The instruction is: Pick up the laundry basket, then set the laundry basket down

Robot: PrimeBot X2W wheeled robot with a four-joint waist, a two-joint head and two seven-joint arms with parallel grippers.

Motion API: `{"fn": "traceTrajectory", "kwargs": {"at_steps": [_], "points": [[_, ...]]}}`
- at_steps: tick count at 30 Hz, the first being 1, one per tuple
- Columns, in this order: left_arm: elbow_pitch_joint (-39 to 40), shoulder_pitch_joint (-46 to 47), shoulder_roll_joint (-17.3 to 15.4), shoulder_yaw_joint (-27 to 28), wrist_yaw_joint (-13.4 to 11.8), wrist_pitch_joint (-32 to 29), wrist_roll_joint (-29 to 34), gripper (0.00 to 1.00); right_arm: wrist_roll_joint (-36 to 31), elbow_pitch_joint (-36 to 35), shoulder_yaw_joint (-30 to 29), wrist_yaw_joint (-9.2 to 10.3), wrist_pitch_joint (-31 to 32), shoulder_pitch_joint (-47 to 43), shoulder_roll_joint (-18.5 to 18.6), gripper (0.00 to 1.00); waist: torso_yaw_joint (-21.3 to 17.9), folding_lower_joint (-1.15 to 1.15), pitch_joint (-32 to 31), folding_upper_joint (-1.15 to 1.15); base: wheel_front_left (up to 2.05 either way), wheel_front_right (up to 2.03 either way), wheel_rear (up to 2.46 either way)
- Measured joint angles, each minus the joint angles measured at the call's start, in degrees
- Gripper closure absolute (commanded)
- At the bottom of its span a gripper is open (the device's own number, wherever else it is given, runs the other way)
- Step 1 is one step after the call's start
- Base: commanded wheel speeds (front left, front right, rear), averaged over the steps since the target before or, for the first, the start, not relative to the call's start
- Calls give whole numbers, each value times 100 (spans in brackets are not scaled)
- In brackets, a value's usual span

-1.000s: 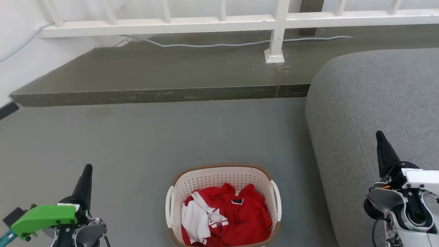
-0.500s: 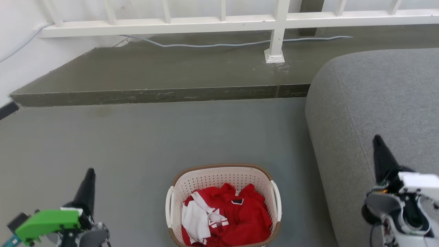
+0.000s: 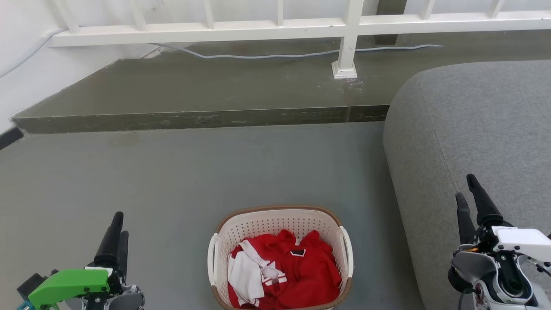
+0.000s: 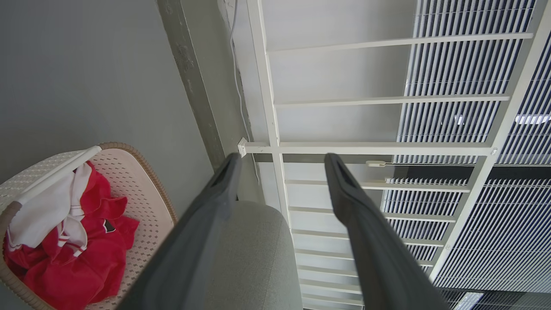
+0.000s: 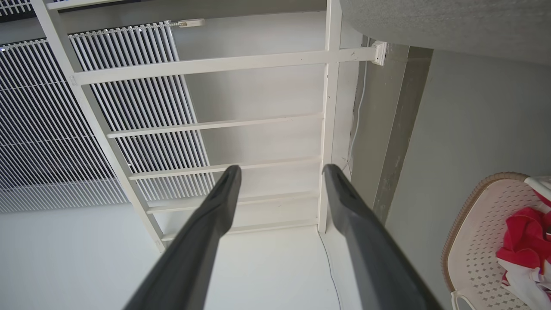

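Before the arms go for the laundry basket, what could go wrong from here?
The left gripper and right gripper are open and well apart from the thin loop handles of the laundry basket. A missed or one-sided grab could tip it and spill the red clothes. The right gripper also appears close to the grey sofa and may brush it swinging inward.

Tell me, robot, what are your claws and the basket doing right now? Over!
Left claw open, empty. Right claw open, empty. Laundry basket on floor between them, untouched, red clothes inside. Grey sofa close on its right.
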State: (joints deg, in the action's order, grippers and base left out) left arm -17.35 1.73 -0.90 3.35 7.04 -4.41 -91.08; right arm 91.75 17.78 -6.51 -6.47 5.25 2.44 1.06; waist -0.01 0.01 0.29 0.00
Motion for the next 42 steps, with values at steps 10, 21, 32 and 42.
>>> {"fn": "traceTrajectory", "kwargs": {"at_steps": [10, 21, 32, 42], "points": [[156, 0, -35, -193, 0, 205, 492, 0, -313, -210, 209, 0, -242, 2, 60, 0, -7, 0, 14, 0, 0, 0, 0], [279, 0, -133, -333, 0, 426, 1439, 0, -1105, -453, 792, -1, -508, 65, 375, 0, -9, 0, 26, 0, 0, 0, 0], [456, 0, -166, -455, -52, 610, 2461, 0, -1830, -470, 1213, -2, -722, 68, 578, 0, -16, 0, 27, 0, 0, 0, 0], [527, 1, -180, -725, -177, 810, 3498, 0, -2688, -542, 1370, -5, -902, 124, 633, 0, -33, 0, 30, 0, 0, 0, 0]]}}
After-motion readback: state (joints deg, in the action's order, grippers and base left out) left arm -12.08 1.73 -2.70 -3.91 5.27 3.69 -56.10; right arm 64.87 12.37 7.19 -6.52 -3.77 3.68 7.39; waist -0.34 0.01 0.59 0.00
